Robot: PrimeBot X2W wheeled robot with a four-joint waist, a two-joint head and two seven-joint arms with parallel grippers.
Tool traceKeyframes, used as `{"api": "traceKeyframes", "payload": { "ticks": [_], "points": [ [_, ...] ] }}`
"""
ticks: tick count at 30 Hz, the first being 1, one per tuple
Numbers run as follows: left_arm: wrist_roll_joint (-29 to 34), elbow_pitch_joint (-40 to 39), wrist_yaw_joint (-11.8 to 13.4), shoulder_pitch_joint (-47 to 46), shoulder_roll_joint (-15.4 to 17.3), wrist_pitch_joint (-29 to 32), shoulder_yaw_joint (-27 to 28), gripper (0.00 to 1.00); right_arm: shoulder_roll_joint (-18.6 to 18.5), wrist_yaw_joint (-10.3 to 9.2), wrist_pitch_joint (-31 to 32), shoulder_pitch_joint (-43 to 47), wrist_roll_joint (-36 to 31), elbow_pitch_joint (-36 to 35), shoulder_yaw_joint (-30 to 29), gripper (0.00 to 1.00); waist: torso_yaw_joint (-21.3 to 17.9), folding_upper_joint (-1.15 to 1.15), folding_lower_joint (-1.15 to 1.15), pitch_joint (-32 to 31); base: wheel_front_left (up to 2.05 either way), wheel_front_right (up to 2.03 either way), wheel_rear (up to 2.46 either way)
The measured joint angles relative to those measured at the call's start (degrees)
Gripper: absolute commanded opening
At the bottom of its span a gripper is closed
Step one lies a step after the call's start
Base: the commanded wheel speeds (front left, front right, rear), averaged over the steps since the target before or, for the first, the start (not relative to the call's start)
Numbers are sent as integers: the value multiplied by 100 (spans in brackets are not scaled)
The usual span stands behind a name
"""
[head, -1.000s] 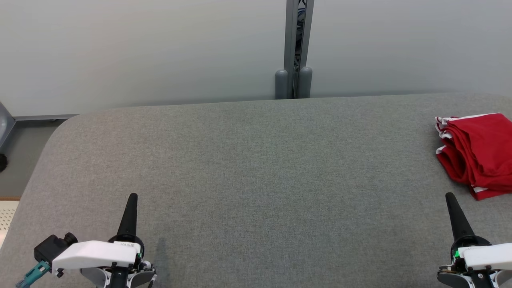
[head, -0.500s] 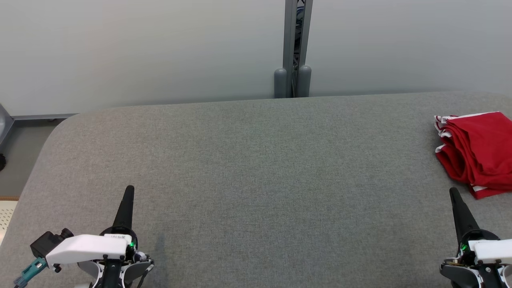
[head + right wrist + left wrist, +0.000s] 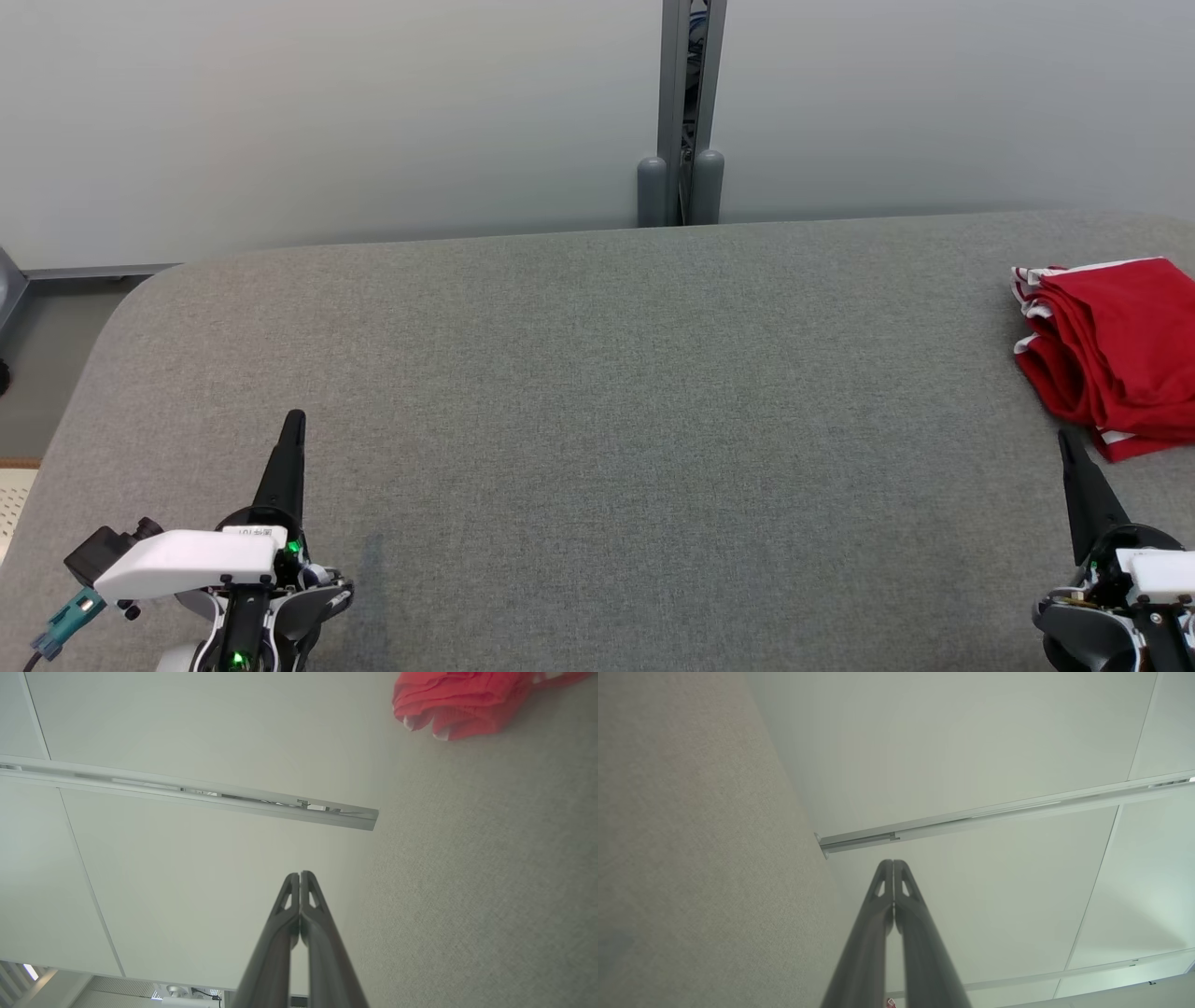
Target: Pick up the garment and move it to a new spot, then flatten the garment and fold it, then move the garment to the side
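The red garment with white trim (image 3: pixel 1116 359) lies in a loose folded stack at the right edge of the grey fabric-covered table (image 3: pixel 597 373), about halfway between the table's far and near sides. Its layered, white-edged folds face the table's middle. Its long axis seems to run from the table's far side toward the near side, tilted a little. The head view cuts off its right part, so its full extent cannot be told.

The right gripper (image 3: pixel 1067 439) is at the table's near right corner, its point just short of the stack's near corner and aimed toward the far side. In the right wrist view the gripper (image 3: pixel 299 873) has its two dark fingers pressed together with nothing between them, and the garment (image 3: pixel 467 700) lies ahead and off to one side, not in line with the fingers.

The left gripper (image 3: pixel 293 420) is at the table's near left corner, well apart from the cloth. Its fingers (image 3: pixel 893 862) are also closed on nothing.

The right arm is much the nearer. Any reach for the stack would probably be its job, with the jaws parting first and coming in from the near side.
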Motion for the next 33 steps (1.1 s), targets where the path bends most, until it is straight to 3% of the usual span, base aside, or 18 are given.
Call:
{"api": "traceKeyframes", "payload": {
  "ticks": [17,33],
  "points": [
    [-594,100,-113,-135,-13,160,103,0,10,0,193,-107,606,68,-134,0,-21,0,0,24,0,0,0],
    [-591,102,-114,-150,-30,171,126,0,46,0,230,-126,615,70,-178,0,-21,0,0,24,0,0,0]
  ]
}}
